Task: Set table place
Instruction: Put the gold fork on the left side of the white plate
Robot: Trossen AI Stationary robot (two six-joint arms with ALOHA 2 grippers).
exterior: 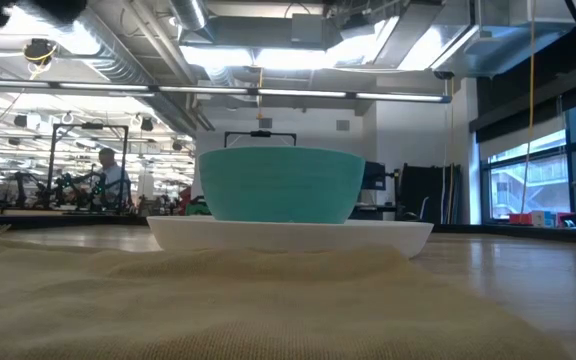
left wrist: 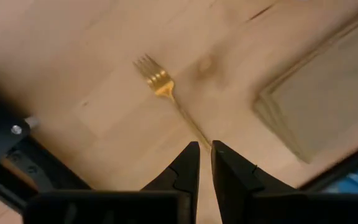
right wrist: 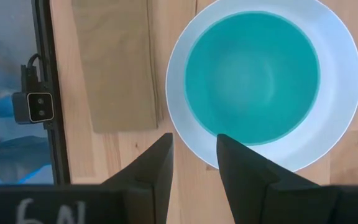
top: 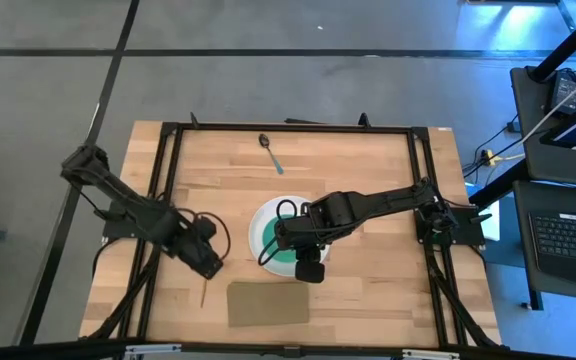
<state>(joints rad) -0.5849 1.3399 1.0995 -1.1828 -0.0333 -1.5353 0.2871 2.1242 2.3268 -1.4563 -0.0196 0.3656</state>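
A teal bowl (top: pixel 280 243) stands in a round white plate (top: pixel 264 222) at the table's middle; both also show in the low view, bowl (exterior: pixel 280 185) on plate (exterior: pixel 288 233). My right gripper (top: pixel 310 270) is open well above the plate and bowl, its fingers touching nothing. A pale yellowish fork (top: pixel 204 293) is near the front left, tines (left wrist: pixel 151 70) pointing away from my left gripper (top: pixel 211 264), which is shut on nothing above it. A dark spoon (top: pixel 271 153) lies flat on the table at the far middle. My left gripper holds nothing between its two fingertips (left wrist: pixel 190 158). The fork is well below the fingers; whether its tines rest on the table I cannot tell.
A tan rectangular mat (top: pixel 268 303) lies at the near edge between the fork and the plate; it fills the low view's foreground (exterior: pixel 218 300). The black metal frame (top: pixel 288 127) runs round the tabletop. Bare wood lies to the plate's right.
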